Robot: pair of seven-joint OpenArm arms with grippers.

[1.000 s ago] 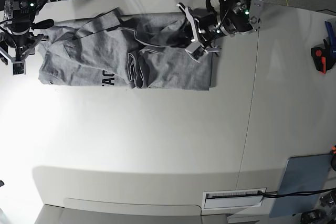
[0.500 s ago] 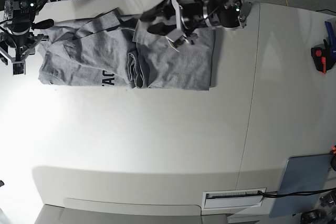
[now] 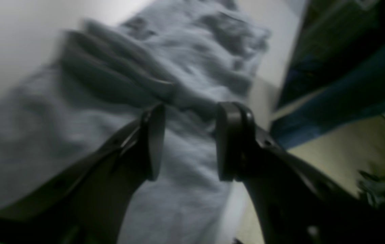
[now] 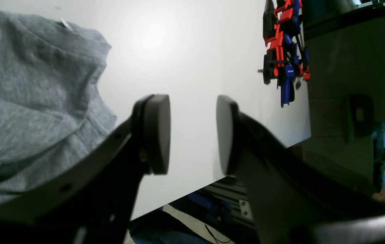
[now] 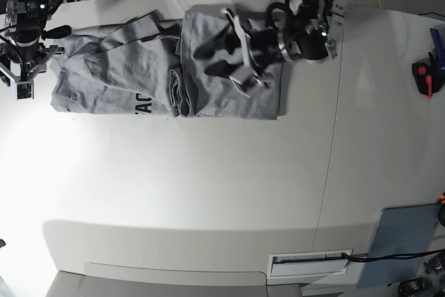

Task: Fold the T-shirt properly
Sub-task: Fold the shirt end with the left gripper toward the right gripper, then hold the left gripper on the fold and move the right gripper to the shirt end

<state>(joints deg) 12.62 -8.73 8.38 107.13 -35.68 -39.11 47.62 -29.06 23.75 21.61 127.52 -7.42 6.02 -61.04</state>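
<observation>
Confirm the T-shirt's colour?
Heather grey T-shirt, with black printed letters near its front edge. The fabric shows best in the right wrist view.

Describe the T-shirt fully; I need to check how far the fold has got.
The T-shirt is heather-grey knit, lying partly folded and wrinkled along the far side of the white table. Its right portion is doubled into a flat panel; the left portion is rumpled, with black letters showing at its near edge. A ribbed hem curls mid-shirt. The left gripper, open, is over the panel; the right gripper, open, is at its left end.
</observation>
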